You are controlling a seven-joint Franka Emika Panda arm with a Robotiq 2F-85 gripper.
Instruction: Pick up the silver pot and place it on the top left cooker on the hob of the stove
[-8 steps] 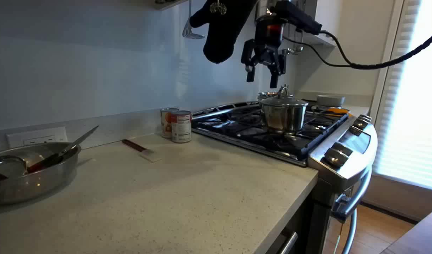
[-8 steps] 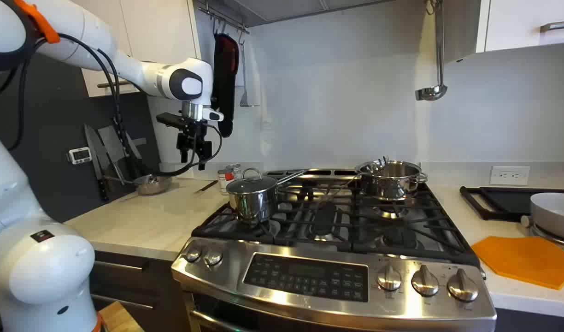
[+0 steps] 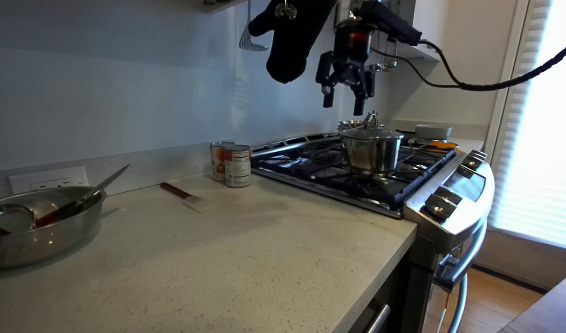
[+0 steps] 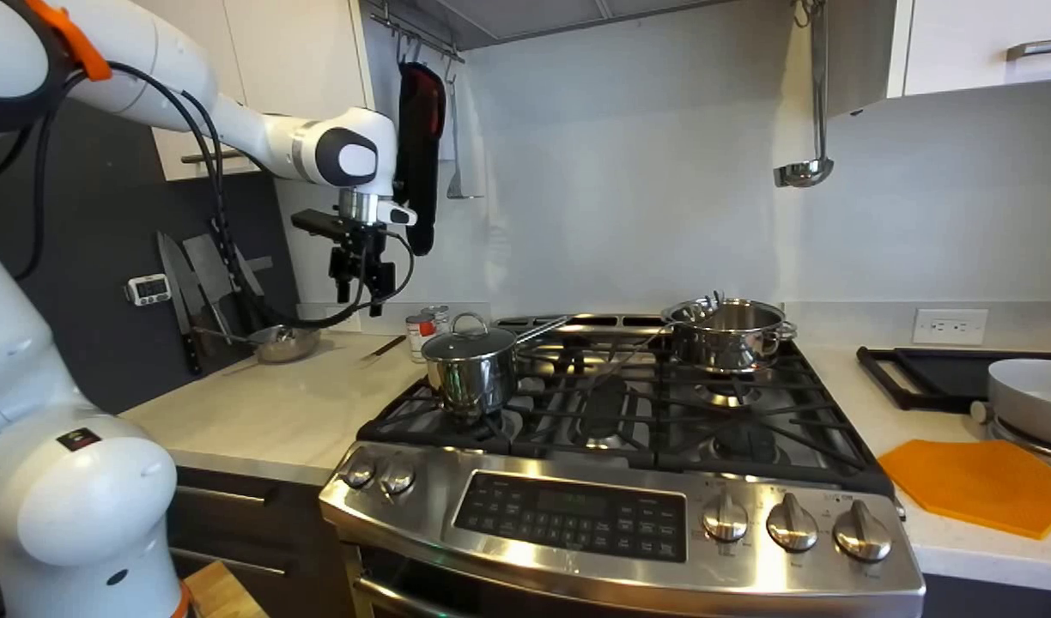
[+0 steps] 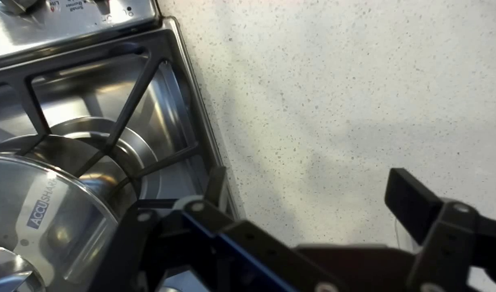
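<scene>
- Pale left counter (image 3: 246, 249): two cans (image 3: 238, 166), one bowl (image 3: 56, 245).
- Stove (image 4: 706, 558) with one hob (image 4: 611, 412): one open pot (image 4: 725, 348), far right.
- One lidded silver pot (image 4: 471, 378), near left on the hob, upright, side handle (image 4: 543, 329) and long axis pointing far right.
- Gripper (image 3: 343, 110): two fingers (image 3: 359, 106) apart, above the counter.

Hob (image 4: 607, 421): two stainless-steel pots (image 4: 478, 386) are standing (one is wearing a glass lid (image 4: 470, 345)). Counter (image 3: 218, 249): two tin cans (image 3: 238, 169) are standing. Stove (image 4: 568, 573): five knobs (image 4: 793, 525) are showing. Rail (image 4: 418, 39): one oven mitt (image 4: 420, 163) is hanging.
</scene>
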